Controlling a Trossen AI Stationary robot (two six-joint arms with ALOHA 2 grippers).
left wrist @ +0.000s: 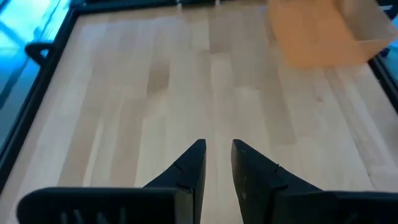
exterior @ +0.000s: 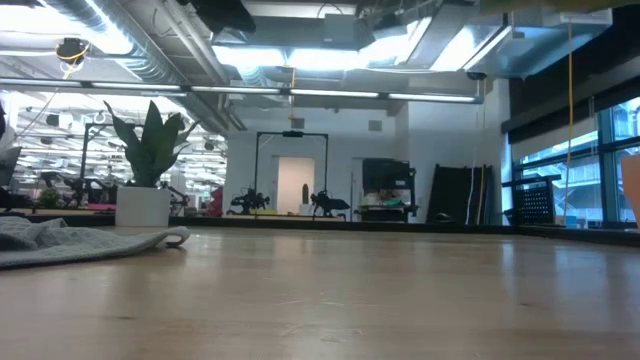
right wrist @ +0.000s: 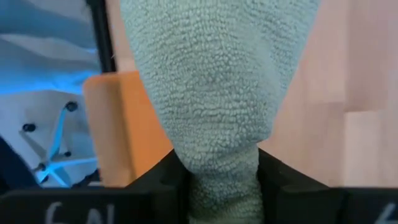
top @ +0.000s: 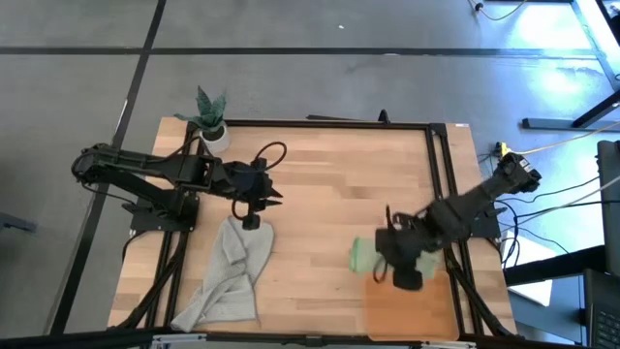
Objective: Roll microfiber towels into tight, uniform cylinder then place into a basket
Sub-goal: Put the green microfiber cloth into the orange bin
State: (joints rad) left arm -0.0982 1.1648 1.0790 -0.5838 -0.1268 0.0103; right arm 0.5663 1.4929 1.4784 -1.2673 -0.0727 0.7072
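A pale wood table framed in black rails stands on a grey floor, and the low view looks across it into a large room with ceiling lights and windows. A small white plant pot with a spiky green plant stands at the far left corner of the tabletop. The grey towel lies crumpled and spread out on the left part of the table, reaching toward the near edge — in the low view it shows as a flat heap at the left. The left gripper hangs just over the far end of that cloth, and its wrist view shows the fingers a little apart with nothing between them, only bare wood beneath. On the right, the right gripper is clenched on the green towel, which bulges out from between the jaws. From above, the green towel shows as a compact bundle beside the gripper's left side, right at the far left corner of the basket — the orange-brown tray lying at the table's near right edge.
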